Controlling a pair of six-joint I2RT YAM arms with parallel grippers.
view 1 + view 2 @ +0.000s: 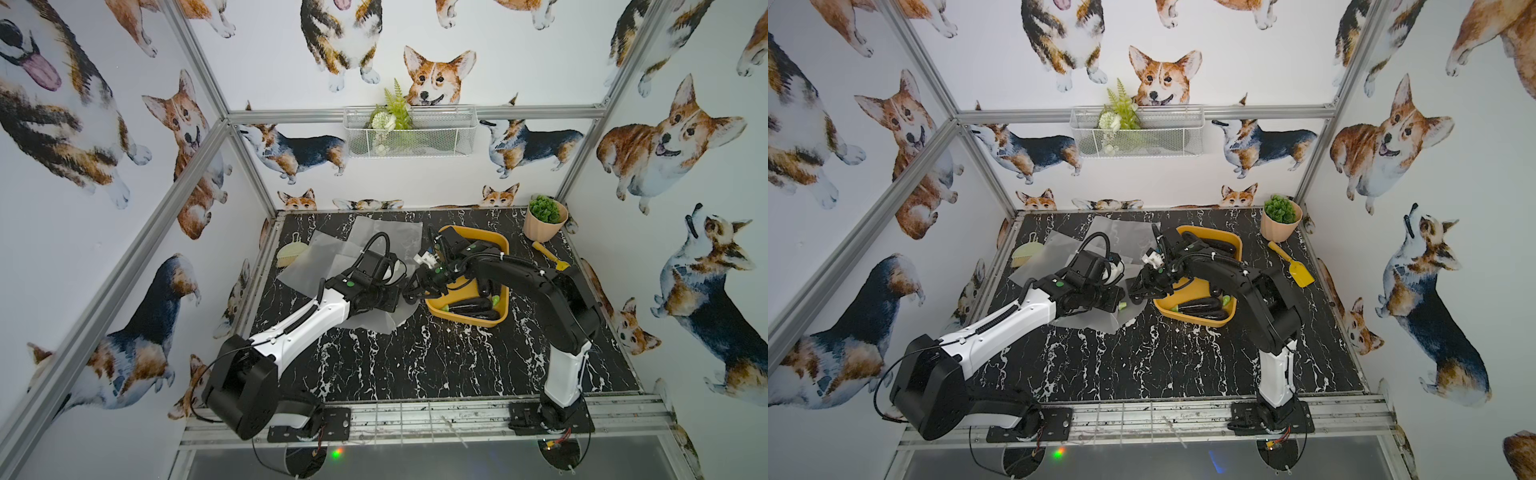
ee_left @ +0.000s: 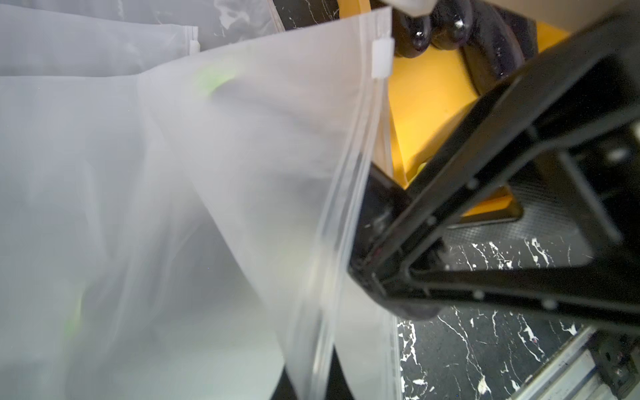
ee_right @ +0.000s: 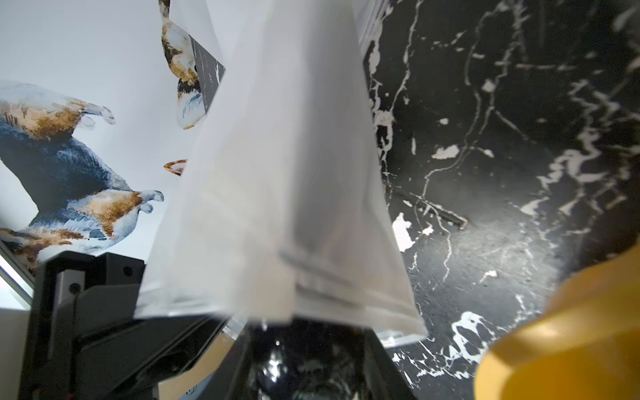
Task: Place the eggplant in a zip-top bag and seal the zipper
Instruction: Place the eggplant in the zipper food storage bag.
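The frosted zip-top bag (image 2: 263,166) hangs from my left gripper (image 2: 311,381), which is shut on its zipper edge; the white slider (image 2: 382,57) sits at the far end of the zipper. In both top views the left gripper (image 1: 400,298) (image 1: 1121,301) meets my right gripper (image 1: 412,291) (image 1: 1138,293) beside the yellow tray. The right gripper (image 3: 308,339) is opening around a glossy dark eggplant (image 3: 301,363), right at the bag's mouth (image 3: 277,301). A dark shape with a green cap (image 2: 214,79) shows blurred through the bag.
The yellow tray (image 1: 505,249) holds several more eggplants (image 1: 473,307). Spare frosted bags (image 1: 374,232) and a brush (image 1: 291,253) lie at the back left. A potted plant (image 1: 544,218) and a yellow scoop (image 1: 550,257) stand at the back right.
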